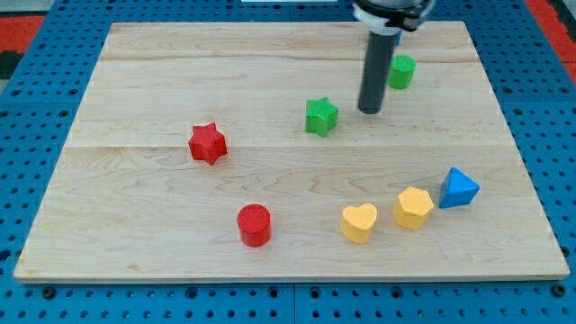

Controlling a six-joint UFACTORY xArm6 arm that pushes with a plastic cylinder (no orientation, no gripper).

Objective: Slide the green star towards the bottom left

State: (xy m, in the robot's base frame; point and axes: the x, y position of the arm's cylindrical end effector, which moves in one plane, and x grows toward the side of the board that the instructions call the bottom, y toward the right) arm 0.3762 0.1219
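The green star (320, 116) lies on the wooden board (135, 207), a little right of centre in the upper half. My tip (370, 111) stands just to the star's right, a short gap away and not touching it. The dark rod rises from there toward the view's top.
A green cylinder (401, 71) sits up and right of the rod. A red star (207, 143) lies left of centre. A red cylinder (254, 224), a yellow heart (358, 222), a yellow hexagon (412, 207) and a blue triangle (459, 188) line the lower part.
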